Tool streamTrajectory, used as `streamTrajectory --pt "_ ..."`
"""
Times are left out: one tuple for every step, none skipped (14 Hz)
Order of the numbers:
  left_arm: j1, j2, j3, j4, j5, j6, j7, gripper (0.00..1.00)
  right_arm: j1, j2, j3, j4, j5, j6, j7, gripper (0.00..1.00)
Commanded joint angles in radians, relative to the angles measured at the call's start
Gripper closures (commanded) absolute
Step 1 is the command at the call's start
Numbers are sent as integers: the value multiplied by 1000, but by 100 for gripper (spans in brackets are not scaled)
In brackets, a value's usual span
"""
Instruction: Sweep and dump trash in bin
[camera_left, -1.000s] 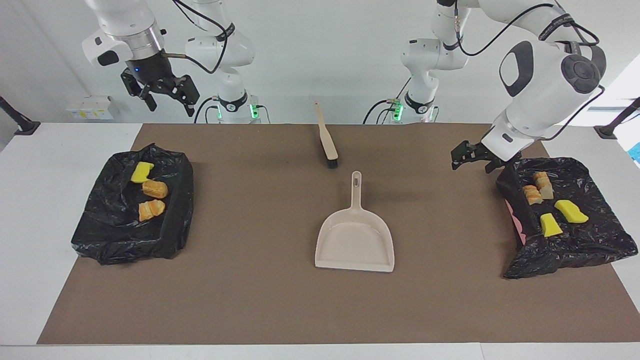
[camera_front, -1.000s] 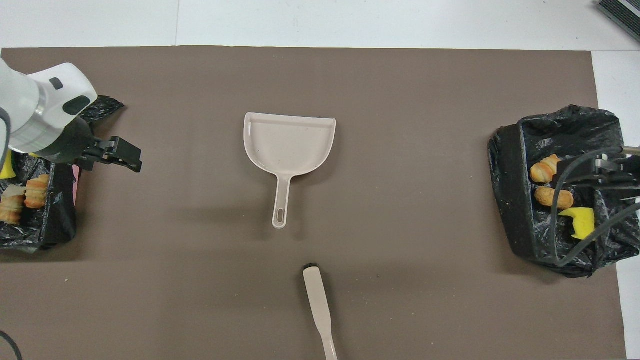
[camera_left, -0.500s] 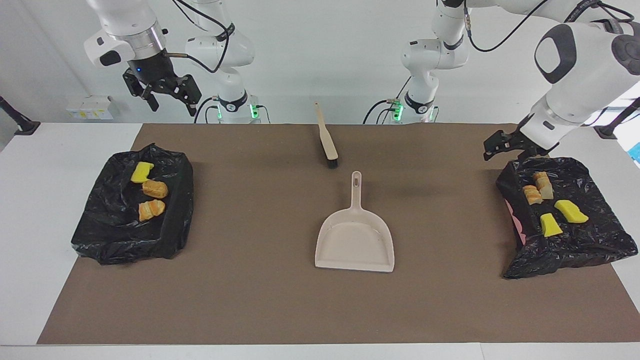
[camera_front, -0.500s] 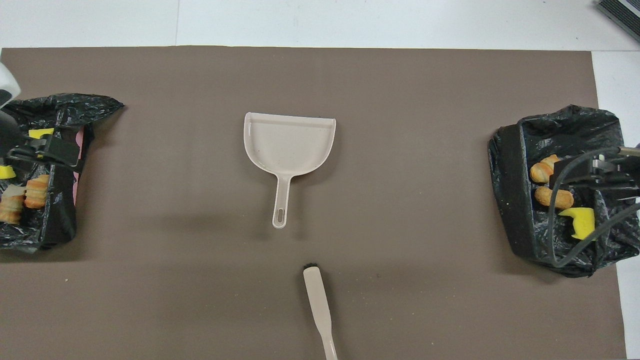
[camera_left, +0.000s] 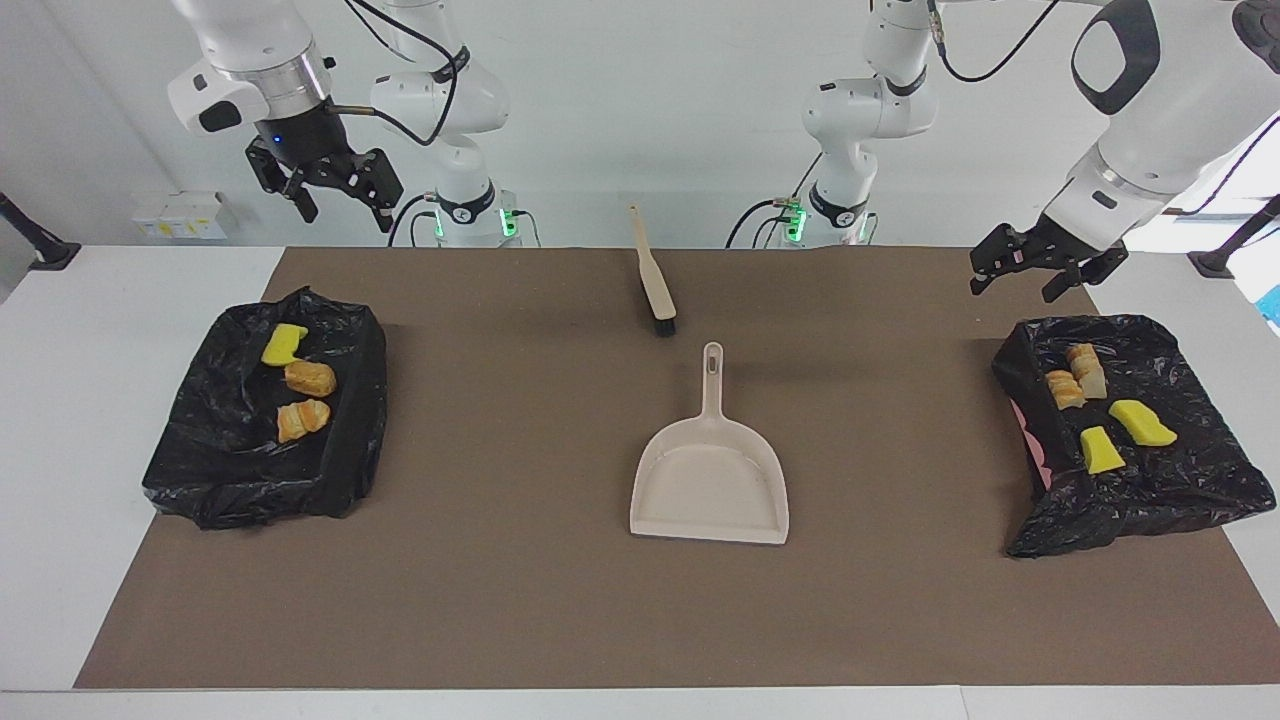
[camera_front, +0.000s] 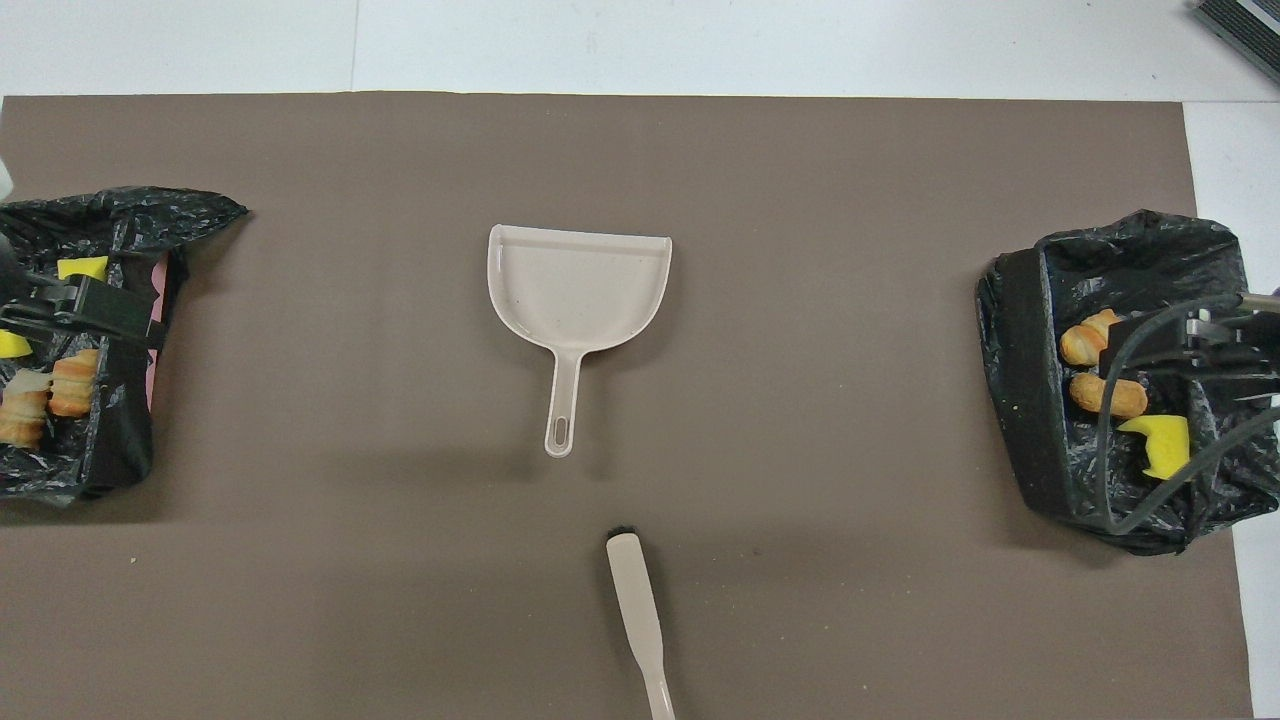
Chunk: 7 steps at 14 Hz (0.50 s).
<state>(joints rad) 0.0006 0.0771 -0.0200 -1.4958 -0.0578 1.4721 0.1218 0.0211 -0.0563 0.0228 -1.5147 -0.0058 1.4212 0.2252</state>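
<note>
The trash lies in two black-lined bins. The bin (camera_left: 362, 400) at the right arm's end holds a yellow sponge piece (camera_left: 284, 343) and two bread chunks (camera_left: 310, 378). The bin (camera_left: 1020, 392) at the left arm's end holds bread chunks (camera_left: 1075, 378) and two yellow pieces (camera_left: 1142, 423). My right gripper (camera_left: 343, 215) hangs open and empty high over its bin (camera_front: 1010, 330). Open and empty too, my left gripper (camera_left: 1012, 288) hovers over the other bin (camera_front: 120, 440).
A beige dustpan (camera_left: 710, 475) lies mid-mat, its handle pointing toward the robots. The beige brush (camera_left: 655, 282) lies just nearer the robots than the dustpan. A brown mat (camera_left: 500, 560) covers the white table.
My left gripper has risen from beside its bin's inner edge and drawn back over the bin. The right gripper has not moved. Nothing on the mat has moved.
</note>
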Motion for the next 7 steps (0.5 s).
streamTrajectory --pt "-8 -14 6 -6 6 -32 -8 0 -7 -14 -3 -15 21 12 -35 0" --pt "-8 -31 6 -17 7 -36 -10 0 -7 -14 -3 -15 21 12 -35 0" --pt "-8 -33 8 -17 12 -36 -13 0 -7 -14 -3 -15 21 12 -35 0" --pt "-8 -34 8 -12 15 -38 -10 0 -7 -13 -3 -15 21 12 -36 0" --pt "-7 -39 8 -12 13 -35 -4 0 -7 -14 -3 -15 21 12 -35 0" --pt "1 -40 9 -14 13 -32 -4 0 -7 -14 -3 -16 21 10 -35 0" --pt "7 -39 15 -12 15 -27 -2 0 -7 -14 -3 -16 21 10 -36 0"
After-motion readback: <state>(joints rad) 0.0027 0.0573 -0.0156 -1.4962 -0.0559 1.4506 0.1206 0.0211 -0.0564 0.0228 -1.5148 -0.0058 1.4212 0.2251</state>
